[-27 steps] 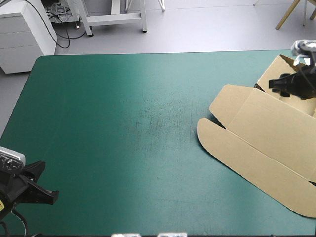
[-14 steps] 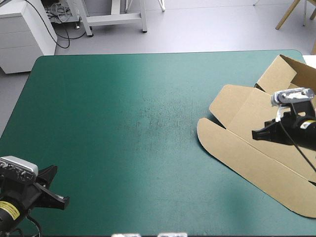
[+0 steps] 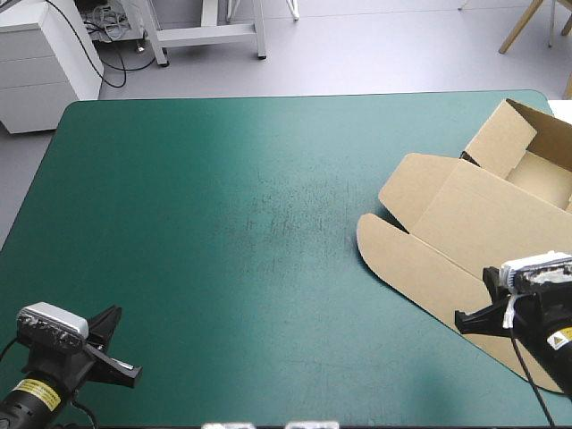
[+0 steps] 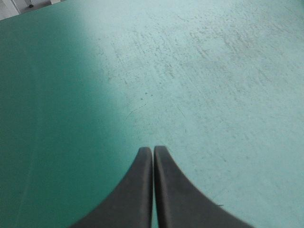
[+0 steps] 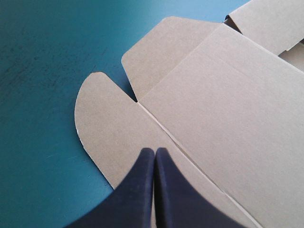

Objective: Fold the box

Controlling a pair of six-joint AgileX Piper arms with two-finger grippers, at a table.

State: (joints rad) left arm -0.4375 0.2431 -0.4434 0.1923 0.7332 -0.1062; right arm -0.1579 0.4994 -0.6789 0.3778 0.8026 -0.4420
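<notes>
The brown box [image 3: 483,232] lies at the table's right side as an open tray [image 3: 529,161] with raised walls at the far right and its lid flat toward the table's middle. The lid's rounded flaps [image 5: 102,123] point toward the centre. My right gripper [image 3: 465,322] is shut, hovering over the lid's near flap close to the front right corner, its black tips [image 5: 155,151] above the board with nothing between them. My left gripper [image 3: 130,374] is shut at the front left corner, over bare teal-green cover [image 4: 190,71], far from the box.
The teal-green cover [image 3: 232,232] shows scuff marks at the table's middle. The box overhangs the table's right edge. Beyond the far edge stand a white cabinet [image 3: 45,63] and a frame's legs [image 3: 206,36].
The right gripper has travelled from over the tray at the far right toward the front edge, now above the lid's near flap. The left gripper has slid rightward along the front.
</notes>
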